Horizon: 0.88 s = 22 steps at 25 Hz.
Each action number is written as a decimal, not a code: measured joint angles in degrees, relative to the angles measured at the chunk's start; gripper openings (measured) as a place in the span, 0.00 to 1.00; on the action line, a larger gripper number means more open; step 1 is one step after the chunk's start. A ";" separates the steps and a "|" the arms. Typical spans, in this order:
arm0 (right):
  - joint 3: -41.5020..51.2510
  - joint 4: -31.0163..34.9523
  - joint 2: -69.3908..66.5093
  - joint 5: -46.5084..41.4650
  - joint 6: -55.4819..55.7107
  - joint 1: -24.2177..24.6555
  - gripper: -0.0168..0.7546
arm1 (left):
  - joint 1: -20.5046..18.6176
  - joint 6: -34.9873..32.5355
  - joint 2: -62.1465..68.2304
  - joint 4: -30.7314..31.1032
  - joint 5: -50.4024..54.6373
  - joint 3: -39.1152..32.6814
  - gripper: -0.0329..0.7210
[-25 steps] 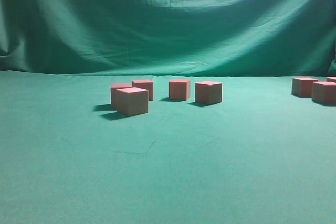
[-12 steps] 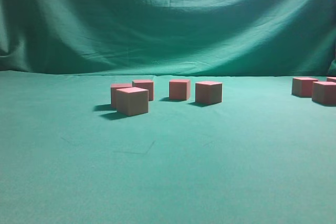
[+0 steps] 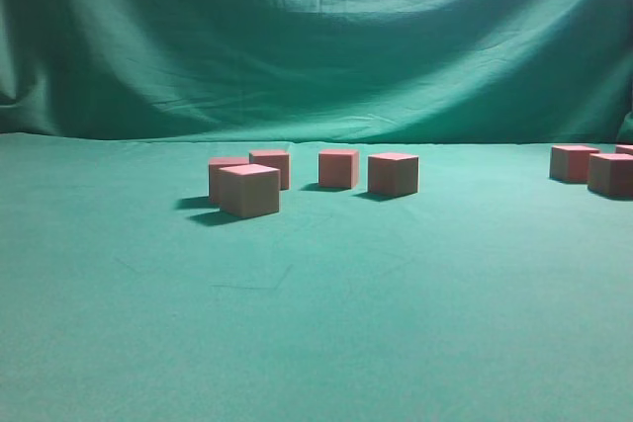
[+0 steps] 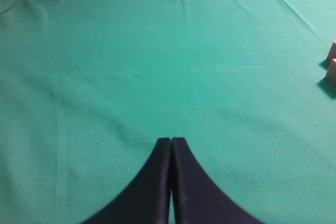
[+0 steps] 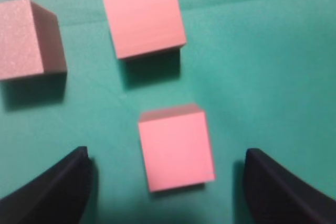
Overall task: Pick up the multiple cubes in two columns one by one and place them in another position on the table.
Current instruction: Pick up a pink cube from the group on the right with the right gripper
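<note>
Exterior high along table (image 3: 316,343), left wrist slanting over cloth, right wrist close above cubes (image 5: 176,148)

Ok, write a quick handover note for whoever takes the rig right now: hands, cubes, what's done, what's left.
Left hand: shut, empty, over bare table, away from the cubes.
Right hand: open, straddling one cube without touching it; two more cubes sit just beyond.
Exterior view: neither arm shows. Five cubes stand mid-table, the nearest at the front left; three more sit at the right edge.
Done: cannot tell from this moment which cubes have already been moved.
Left: shut the right hand on the straddled cube, lift, place it elsewhere, then carry on one by one.
</note>
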State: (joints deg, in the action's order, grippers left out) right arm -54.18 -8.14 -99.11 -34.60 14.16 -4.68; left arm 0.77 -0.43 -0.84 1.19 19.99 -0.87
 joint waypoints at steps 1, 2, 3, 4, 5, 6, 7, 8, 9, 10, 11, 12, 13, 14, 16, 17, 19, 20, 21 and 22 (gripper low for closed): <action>0.00 0.00 -0.36 0.46 0.00 0.00 0.78 | 0.00 0.00 0.00 0.00 0.00 0.00 0.04; 0.00 0.00 -0.83 1.01 -0.30 0.00 0.78 | 0.00 0.00 0.00 0.00 0.00 0.00 0.04; 0.00 0.00 -1.25 1.36 -0.59 0.00 0.72 | 0.00 0.00 0.00 0.00 0.00 0.00 0.04; 0.00 0.00 -1.53 1.61 -1.05 0.00 0.69 | 0.00 0.00 0.00 0.00 0.00 0.00 0.04; 0.00 0.00 -1.78 1.77 -1.28 0.00 0.64 | 0.00 0.00 0.00 0.00 0.00 0.00 0.04; 0.00 0.00 -2.00 1.81 -1.31 0.00 0.58 | 0.00 0.00 0.00 0.00 0.00 0.00 0.04; 0.00 0.00 -2.11 1.81 -1.31 0.00 0.52 | 0.00 0.00 0.00 0.00 0.00 0.00 0.04; 0.00 0.00 -2.11 1.81 -1.31 0.00 0.44 | 0.00 0.00 0.00 0.00 0.00 0.00 0.04; 0.00 0.00 -2.11 1.69 -1.31 0.00 0.36 | 0.00 0.00 0.00 0.00 0.00 0.00 0.04; 0.00 0.00 -2.11 1.55 -1.31 0.00 0.34 | 0.00 0.00 0.00 0.00 0.00 0.00 0.04; 0.00 0.00 -2.11 1.43 -1.31 0.00 0.36 | 0.00 0.00 0.00 0.00 0.00 0.00 0.04; -0.11 0.02 -2.11 1.07 -1.31 0.00 0.36 | 0.00 0.00 0.00 0.00 0.00 0.00 0.04; -0.11 0.17 -1.98 0.63 -1.31 0.00 0.36 | 0.00 0.00 0.00 0.00 0.00 0.00 0.04; -0.11 0.42 -1.54 -0.29 -1.31 0.00 0.36 | 0.00 0.00 0.00 0.00 0.00 0.00 0.04; -0.11 0.64 0.01 -2.57 -0.81 -0.59 0.36 | 0.00 0.00 0.00 0.00 0.00 0.00 0.04; -0.11 0.73 1.31 -3.50 -0.42 -1.49 0.36 | 0.00 0.00 0.00 0.00 0.00 0.00 0.04; -0.11 0.73 4.15 -5.33 -0.18 -4.30 0.36 | 0.00 0.00 0.00 0.00 0.00 0.00 0.04; -0.11 0.73 5.88 -6.27 -0.08 -5.95 0.36 | 0.00 0.00 0.00 0.00 0.00 0.00 0.04; -0.11 0.78 7.60 -6.89 -0.08 -8.32 0.36 | 0.00 0.00 0.00 0.00 0.00 0.00 0.04; -0.11 0.78 9.24 -7.56 -0.08 -11.05 0.36 | 0.00 0.00 0.00 0.00 0.00 0.00 0.04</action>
State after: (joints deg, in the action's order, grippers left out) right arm -54.29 -7.37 -89.87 -42.16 14.08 -15.73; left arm 0.77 -0.43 -0.84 1.19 19.99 -0.87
